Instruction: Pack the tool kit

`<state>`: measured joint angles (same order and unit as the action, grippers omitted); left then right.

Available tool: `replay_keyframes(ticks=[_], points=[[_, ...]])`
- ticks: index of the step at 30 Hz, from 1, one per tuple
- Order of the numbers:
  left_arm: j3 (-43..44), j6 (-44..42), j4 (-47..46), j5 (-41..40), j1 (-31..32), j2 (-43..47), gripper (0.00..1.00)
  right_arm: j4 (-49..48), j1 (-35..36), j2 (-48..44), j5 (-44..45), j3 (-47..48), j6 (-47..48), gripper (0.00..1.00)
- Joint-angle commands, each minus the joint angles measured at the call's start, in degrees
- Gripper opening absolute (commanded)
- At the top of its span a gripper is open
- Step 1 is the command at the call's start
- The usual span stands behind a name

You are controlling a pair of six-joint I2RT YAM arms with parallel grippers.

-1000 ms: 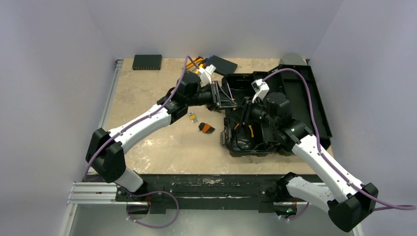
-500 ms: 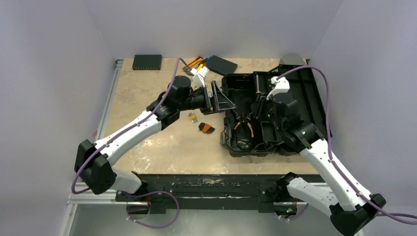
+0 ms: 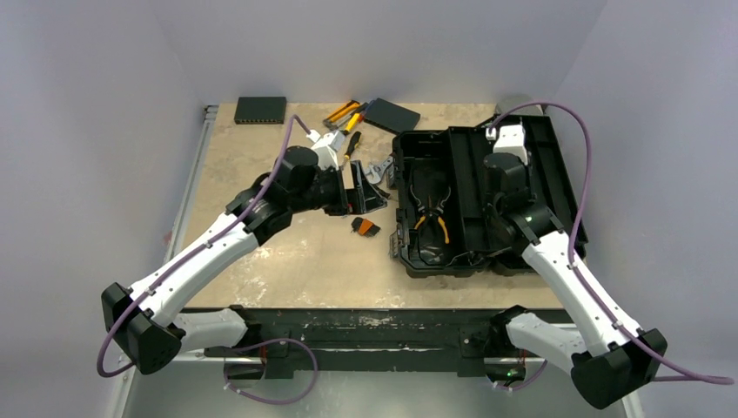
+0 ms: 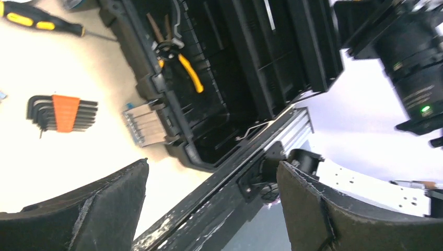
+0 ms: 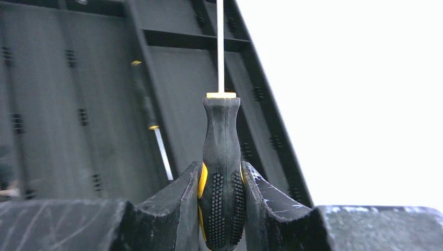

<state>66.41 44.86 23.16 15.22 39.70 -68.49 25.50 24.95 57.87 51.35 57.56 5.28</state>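
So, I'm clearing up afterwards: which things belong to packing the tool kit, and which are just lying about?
For the job: toolbox, pliers, held screwdriver, hex keys, loose screwdriver.
Lying about: flat black box, dark case.

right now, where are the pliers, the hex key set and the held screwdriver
pliers (image 4: 189, 73), left wrist view, yellow handle
hex key set (image 4: 66, 111), left wrist view, orange holder
screwdriver (image 5: 222, 151), right wrist view, black handle
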Motion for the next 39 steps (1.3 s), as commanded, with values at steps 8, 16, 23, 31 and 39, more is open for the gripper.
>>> replay_keyframes(ticks=[8, 16, 23, 31, 39], points=[[-4.5, -3.9, 5.6, -1.6, -0.4, 4.8, 0.88, -2.8, -12.0, 8.0, -5.7, -1.4, 14.1, 0.03], [-7.3, -4.4, 8.4, -3.9, -0.4, 9.3, 0.88, -1.7, -13.7, 14.0, -0.8, 0.6, 8.7, 0.44], [-8.0, -5.1, 11.6, -9.6, -0.4, 12.7, 0.88, 1.9, -13.7, 9.3, -2.0, 5.9, 2.0, 0.85], [-8.4, -4.0, 14.0, -22.2, -0.7, 11.4, 1.0, 11.1, -13.6, 2.7, -23.5, 15.4, -13.4, 0.86], [2.8, -9.4, 5.7, -21.9, -7.0, -9.4, 1.0, 2.3, -13.6, 3.2, -47.6, 14.4, -23.2, 0.88]])
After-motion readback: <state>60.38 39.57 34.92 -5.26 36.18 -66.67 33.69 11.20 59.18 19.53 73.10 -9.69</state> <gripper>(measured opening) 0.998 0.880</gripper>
